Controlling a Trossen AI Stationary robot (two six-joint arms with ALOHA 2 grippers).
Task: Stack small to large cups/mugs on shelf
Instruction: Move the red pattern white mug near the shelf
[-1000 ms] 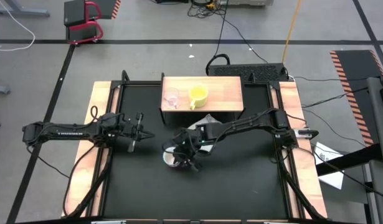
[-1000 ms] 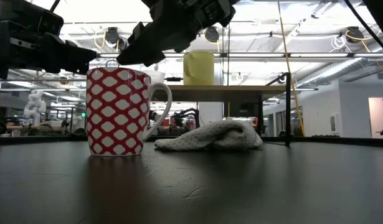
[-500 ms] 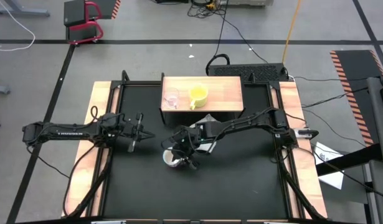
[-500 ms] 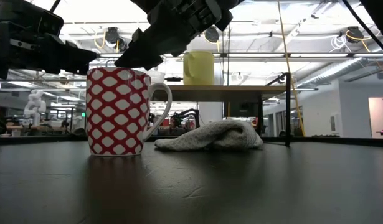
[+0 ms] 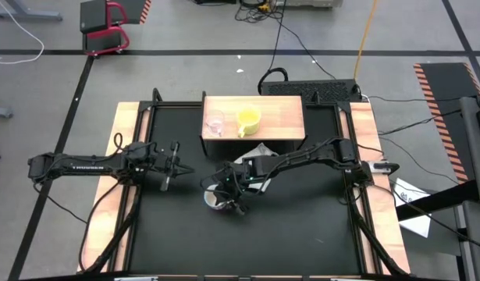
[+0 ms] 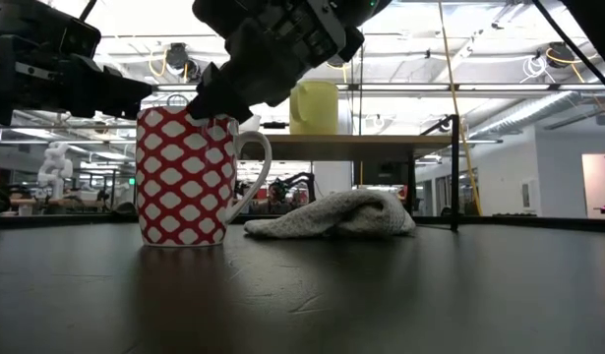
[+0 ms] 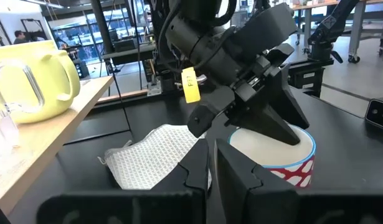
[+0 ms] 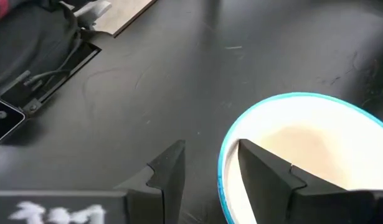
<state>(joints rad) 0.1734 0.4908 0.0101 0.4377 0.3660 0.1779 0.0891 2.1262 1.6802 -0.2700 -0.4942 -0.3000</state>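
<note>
The white mug with the red pattern (image 6: 184, 177) stands upright on the black table, its handle (image 6: 255, 167) toward the cloth. My right gripper (image 8: 210, 144) is open above its blue rim (image 8: 223, 163). One finger (image 8: 266, 171) is inside the mug (image 5: 215, 200) and the other (image 8: 169, 168) outside, with a gap on each side of the wall. The yellow cup (image 5: 249, 119) and the clear glass cup (image 5: 215, 123) stand on the light-wood shelf (image 5: 285, 117). My left gripper (image 7: 213, 155) is shut and level at the table's left (image 5: 174, 165).
A grey-white cloth (image 6: 332, 214) lies crumpled on the table between the mug and the shelf (image 6: 381, 141), close to my right arm (image 5: 302, 156). Wooden strips (image 5: 126, 156) border the table's left and right sides. The near half of the table (image 5: 247, 242) holds nothing.
My right gripper has sunk a little toward the mug, so its fingertips now stand at the rim instead of just above it. The mug has not moved.
</note>
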